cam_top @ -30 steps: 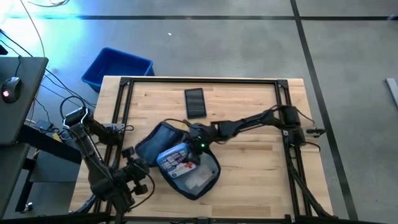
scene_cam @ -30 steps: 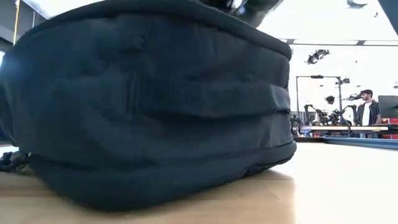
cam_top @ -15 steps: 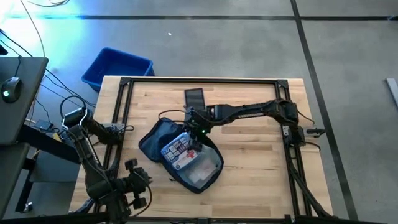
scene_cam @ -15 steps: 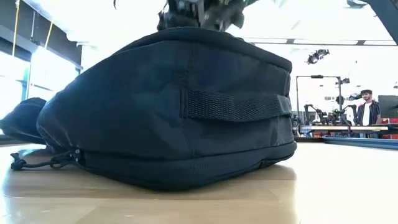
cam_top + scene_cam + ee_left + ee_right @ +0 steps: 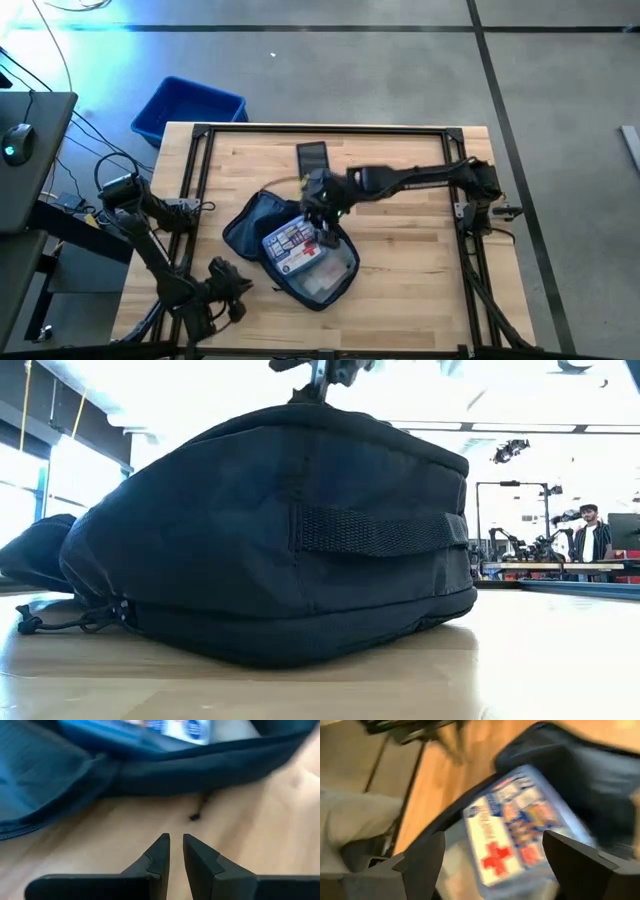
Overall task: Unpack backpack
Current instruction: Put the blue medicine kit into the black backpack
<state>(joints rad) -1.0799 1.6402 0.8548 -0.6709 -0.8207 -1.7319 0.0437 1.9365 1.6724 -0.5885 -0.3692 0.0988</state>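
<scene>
One backpack (image 5: 290, 250), one pouch (image 5: 292, 243), one phone (image 5: 313, 157), one bin (image 5: 187, 108).

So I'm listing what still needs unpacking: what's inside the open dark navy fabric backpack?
Inside the dark navy fabric backpack lies a blue and white pouch with a red cross, over something pale. Anything beneath them is hidden. The right gripper hangs open above.

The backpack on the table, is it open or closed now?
Open. In the high view the backpack lies with its flap spread aside, and a pouch with a red cross shows inside, under the right gripper.

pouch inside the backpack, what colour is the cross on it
Red, on the pouch; clearest in the right wrist view.
</scene>
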